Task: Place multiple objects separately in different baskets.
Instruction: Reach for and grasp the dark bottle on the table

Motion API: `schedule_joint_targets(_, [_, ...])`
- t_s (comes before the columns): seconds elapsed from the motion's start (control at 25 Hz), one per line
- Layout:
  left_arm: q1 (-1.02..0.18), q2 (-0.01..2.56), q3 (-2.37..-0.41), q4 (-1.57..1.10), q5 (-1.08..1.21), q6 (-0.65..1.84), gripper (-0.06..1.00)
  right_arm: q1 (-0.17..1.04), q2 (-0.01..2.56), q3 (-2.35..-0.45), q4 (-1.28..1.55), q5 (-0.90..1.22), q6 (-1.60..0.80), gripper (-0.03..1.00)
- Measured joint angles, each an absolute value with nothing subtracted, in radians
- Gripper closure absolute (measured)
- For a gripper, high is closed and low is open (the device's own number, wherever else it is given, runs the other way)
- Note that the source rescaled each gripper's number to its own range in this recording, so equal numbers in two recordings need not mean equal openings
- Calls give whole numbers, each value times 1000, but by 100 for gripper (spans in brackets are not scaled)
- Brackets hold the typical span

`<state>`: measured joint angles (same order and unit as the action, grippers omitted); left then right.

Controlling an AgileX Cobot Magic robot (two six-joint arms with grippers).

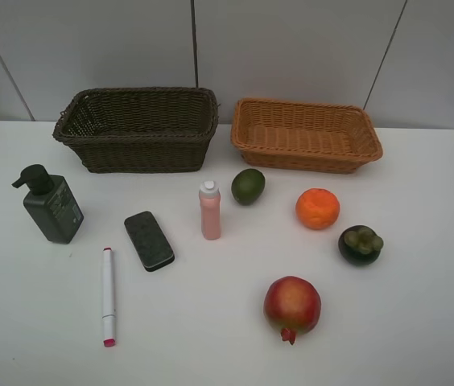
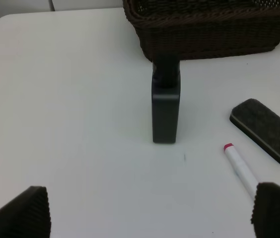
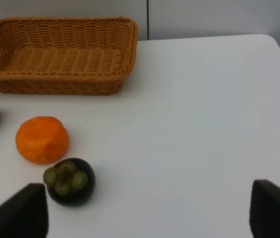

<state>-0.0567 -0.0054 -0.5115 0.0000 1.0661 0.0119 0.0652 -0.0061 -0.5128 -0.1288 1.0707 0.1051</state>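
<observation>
Left gripper (image 2: 145, 213), jaws spread wide, faces the upright dark green square pump bottle (image 2: 166, 111) — right gripper (image 3: 145, 210), equally wide, overlooks the round dark mangosteen (image 3: 70, 181).

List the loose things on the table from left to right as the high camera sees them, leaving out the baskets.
pump bottle → marker → black case → pink bottle → green fruit → pomegranate → orange → mangosteen
</observation>
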Motion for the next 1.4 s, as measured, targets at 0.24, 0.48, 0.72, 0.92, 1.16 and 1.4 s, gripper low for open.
schedule_joint_targets(0.24, [-57, -5, -511, 0, 1066, 12, -6, 65, -6, -513, -129, 1071, 105, 26])
schedule_joint_targets(0.48, [-57, -1, -511, 6, 1066, -18, -6, 65, -6, -513, -129, 1071, 105, 26])
schedule_joint_targets(0.72, [-57, 218, -562, 64, 1064, -48, -6, 65, -6, -513, -129, 1071, 105, 26])
schedule_joint_targets(0.92, [-57, 550, -656, 66, 1052, -51, -6, 65, -6, -513, -129, 1071, 105, 26])
schedule_joint_targets(1.16, [-57, 980, -793, 52, 1014, -52, -6, 65, -6, -513, -129, 1071, 105, 26])
schedule_joint_targets(1.4, [-57, 1353, -949, 0, 986, -41, -6, 65, -6, -513, -129, 1071, 105, 26])
